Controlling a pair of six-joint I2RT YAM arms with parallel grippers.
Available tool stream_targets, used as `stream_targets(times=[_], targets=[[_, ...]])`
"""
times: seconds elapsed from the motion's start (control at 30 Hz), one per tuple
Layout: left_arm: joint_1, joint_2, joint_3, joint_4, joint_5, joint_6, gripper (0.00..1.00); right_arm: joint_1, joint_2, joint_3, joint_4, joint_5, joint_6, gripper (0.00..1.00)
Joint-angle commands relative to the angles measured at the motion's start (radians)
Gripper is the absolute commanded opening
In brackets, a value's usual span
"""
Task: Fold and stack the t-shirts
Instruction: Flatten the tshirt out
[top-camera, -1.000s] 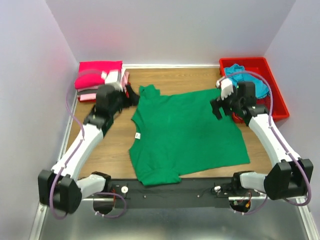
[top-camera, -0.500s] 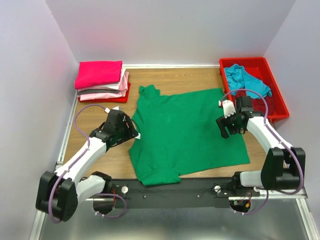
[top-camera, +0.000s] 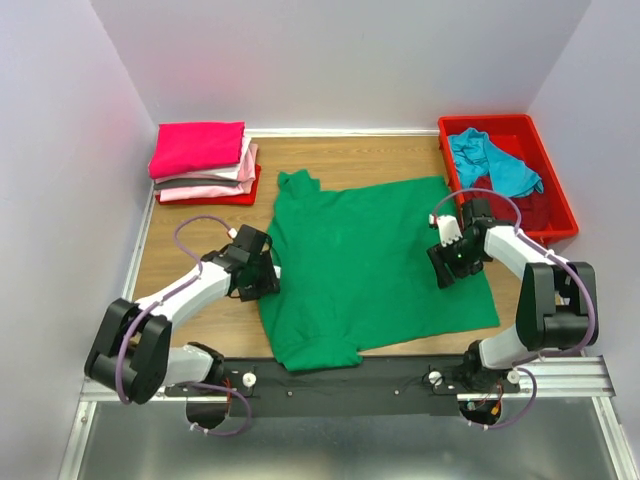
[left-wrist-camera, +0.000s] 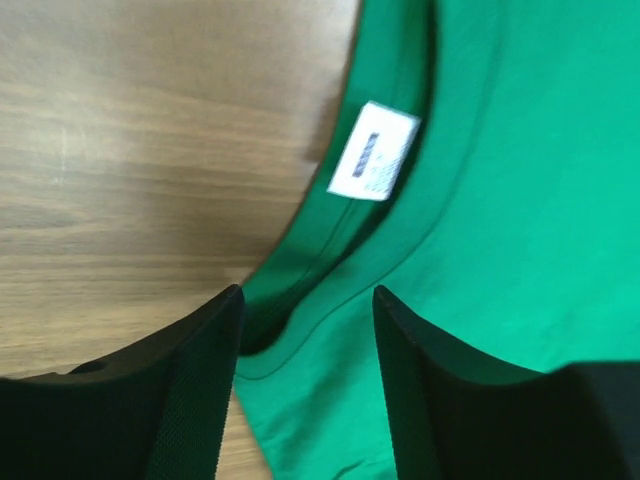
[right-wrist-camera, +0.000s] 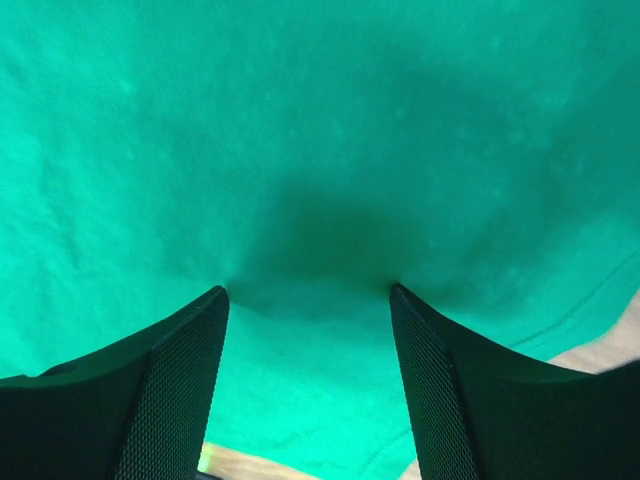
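We looked on a wood-grain tabletop (top-camera: 350, 155) boxed in on three sides by plain pale walls. A back wall (top-camera: 340, 60) stood beyond the tabletop's far edge, and a left wall (top-camera: 50, 200) and a right wall (top-camera: 605, 90) rose at its sides. A white strip (top-camera: 340, 131) ran along the tabletop's far edge. At its near edge lay a black bar (top-camera: 340, 378), then a dull grey metal sheet (top-camera: 340, 450). The light on the tabletop was soft and even.

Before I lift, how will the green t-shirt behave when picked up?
Likely floppy: the green t-shirt lies flat with soft wrinkles and puckers at the right gripper, so it should sag between grip points. Probably light, since it looks like thin cloth. If pushed, it would likely bunch.
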Motion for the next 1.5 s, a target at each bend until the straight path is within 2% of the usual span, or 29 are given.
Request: stream_targets(times=[0.0, 0.13, 0.2, 0.23, 0.33, 0.37, 0.43, 0.53, 0.57, 0.63, 0.67, 0.73, 0.87, 1.03, 1.1, 1.13, 1.17, 1.23, 1.27, 1.3, 1.47], targets=[[-0.046, 0.061, 0.006, -0.087, 0.029, 0.025, 0.61, -0.002, 0.028, 0.033, -0.022, -0.077, 0.000, 0.72], [-0.127, 0.115, 0.020, -0.107, 0.036, 0.002, 0.59, -0.002, 0.027, 0.039, -0.022, -0.090, -0.007, 0.72], [-0.141, 0.152, 0.018, -0.108, 0.040, -0.003, 0.49, -0.002, 0.027, 0.036, -0.022, -0.090, -0.013, 0.72], [-0.144, 0.165, 0.017, -0.110, 0.055, -0.006, 0.42, -0.004, 0.027, 0.036, -0.021, -0.090, -0.020, 0.72], [-0.146, 0.195, 0.016, -0.134, 0.104, 0.003, 0.09, -0.002, 0.027, 0.031, -0.022, -0.099, -0.030, 0.69], [-0.144, 0.180, 0.021, -0.151, 0.111, -0.004, 0.04, -0.001, 0.027, 0.027, -0.022, -0.102, -0.038, 0.67], [-0.146, 0.140, 0.050, -0.212, 0.115, -0.012, 0.03, -0.004, 0.031, 0.027, -0.024, -0.110, -0.050, 0.63], [-0.135, 0.042, 0.113, -0.324, 0.062, -0.035, 0.01, -0.002, 0.036, 0.024, -0.028, -0.113, -0.066, 0.52], [-0.123, 0.011, 0.124, -0.350, 0.059, -0.032, 0.01, -0.004, 0.041, 0.024, -0.031, -0.117, -0.073, 0.43], [-0.111, -0.015, 0.160, -0.418, 0.048, -0.032, 0.00, -0.004, 0.047, 0.027, -0.042, -0.125, -0.085, 0.36], [-0.106, -0.043, 0.171, -0.456, 0.045, -0.037, 0.00, -0.002, 0.056, 0.028, -0.047, -0.133, -0.090, 0.30], [-0.103, -0.089, 0.173, -0.453, 0.060, -0.034, 0.00, -0.002, 0.064, 0.039, -0.071, -0.140, -0.107, 0.20], [-0.095, -0.104, 0.171, -0.450, 0.052, -0.044, 0.00, 0.028, 0.067, 0.059, -0.137, -0.142, -0.151, 0.09], [-0.049, -0.075, 0.187, -0.430, 0.104, 0.028, 0.00, 0.039, 0.030, 0.136, -0.298, -0.160, -0.265, 0.02], [-0.031, -0.081, 0.208, -0.427, 0.134, 0.061, 0.07, 0.039, -0.002, 0.188, -0.312, -0.160, -0.262, 0.07], [-0.029, -0.086, 0.226, -0.424, 0.153, 0.069, 0.16, 0.037, -0.031, 0.206, -0.312, -0.163, -0.253, 0.15], [-0.029, -0.092, 0.266, -0.423, 0.155, 0.074, 0.39, 0.037, -0.040, 0.226, -0.311, -0.171, -0.233, 0.38], [-0.028, -0.120, 0.303, -0.388, 0.140, 0.104, 0.51, 0.037, -0.044, 0.304, -0.309, -0.208, -0.213, 0.59], [-0.025, -0.133, 0.335, -0.368, 0.128, 0.112, 0.65, 0.036, -0.030, 0.335, -0.306, -0.225, -0.193, 0.71], [-0.009, -0.138, 0.345, -0.305, 0.119, 0.129, 0.71, 0.036, -0.015, 0.384, -0.298, -0.258, -0.179, 0.73], [0.058, -0.106, 0.314, -0.017, 0.168, 0.176, 0.73, 0.034, 0.111, 0.468, -0.177, -0.372, -0.034, 0.76]])
